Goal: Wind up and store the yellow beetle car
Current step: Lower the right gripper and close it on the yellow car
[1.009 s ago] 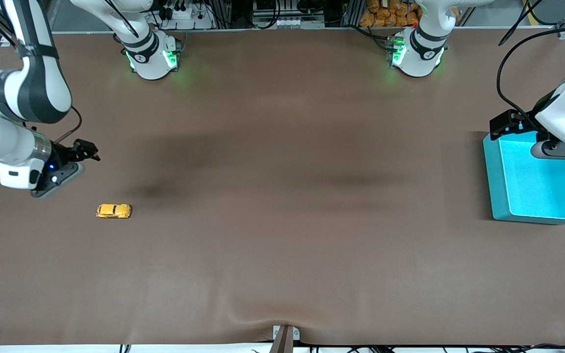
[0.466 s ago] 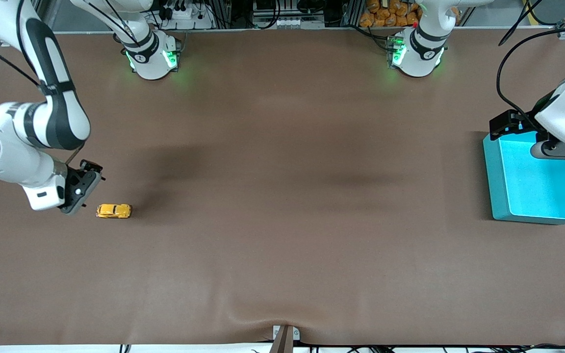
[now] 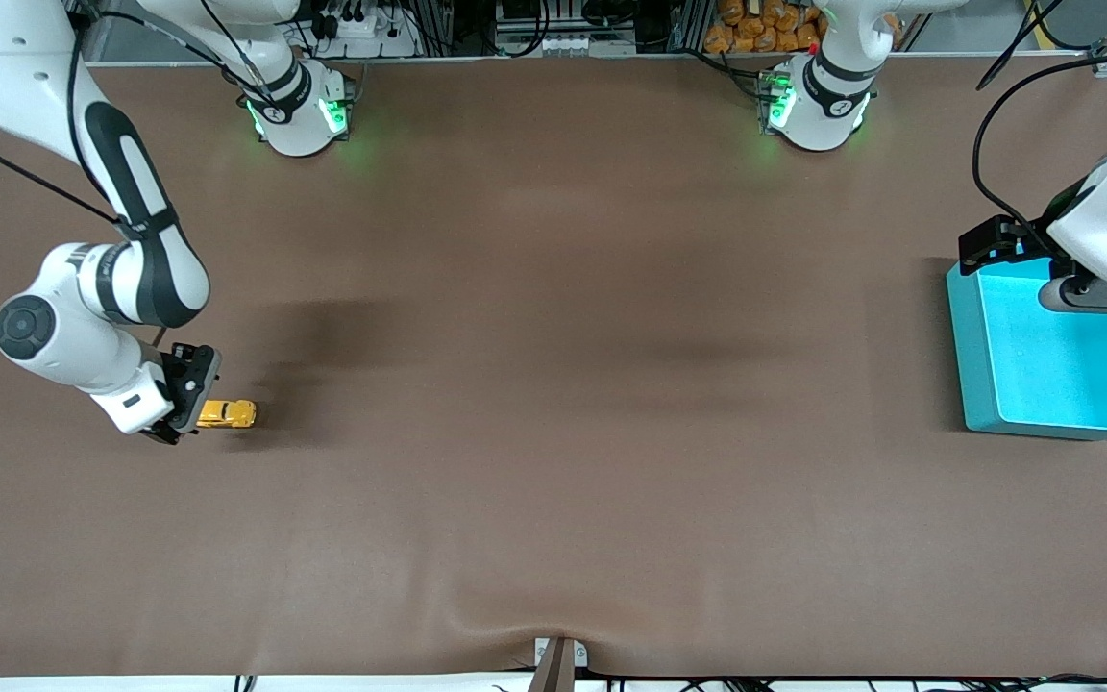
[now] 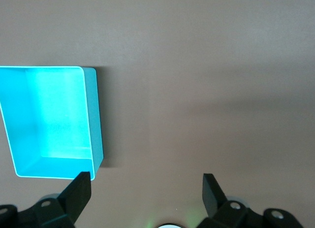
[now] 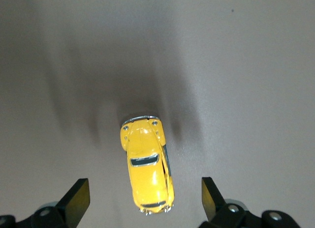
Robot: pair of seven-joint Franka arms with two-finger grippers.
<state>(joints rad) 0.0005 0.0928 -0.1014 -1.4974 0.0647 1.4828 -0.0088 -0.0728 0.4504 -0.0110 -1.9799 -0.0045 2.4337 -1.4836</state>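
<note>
The yellow beetle car [image 3: 227, 413] stands on the brown table toward the right arm's end. My right gripper [image 3: 181, 408] is low over the car's end nearest that edge of the table, and the hand hides that end. In the right wrist view the car [image 5: 145, 165] lies between the open fingers [image 5: 75, 198] without touching them; the gripper [image 5: 145, 198] is open. The teal bin [image 3: 1053, 358] stands toward the left arm's end. My left gripper [image 4: 146, 191] is open and empty, waiting over the bin's edge farther from the front camera; the bin also shows in the left wrist view [image 4: 49, 120].
The brown mat [image 3: 553, 384] covers the whole table. The two arm bases [image 3: 299, 111] stand along the edge farthest from the front camera. A small bracket [image 3: 558, 658] sits at the nearest edge, where the mat has a slight wrinkle.
My right arm has swung down and toward the car, from up beside it to low over its end. The left arm, car and bin have not moved.
</note>
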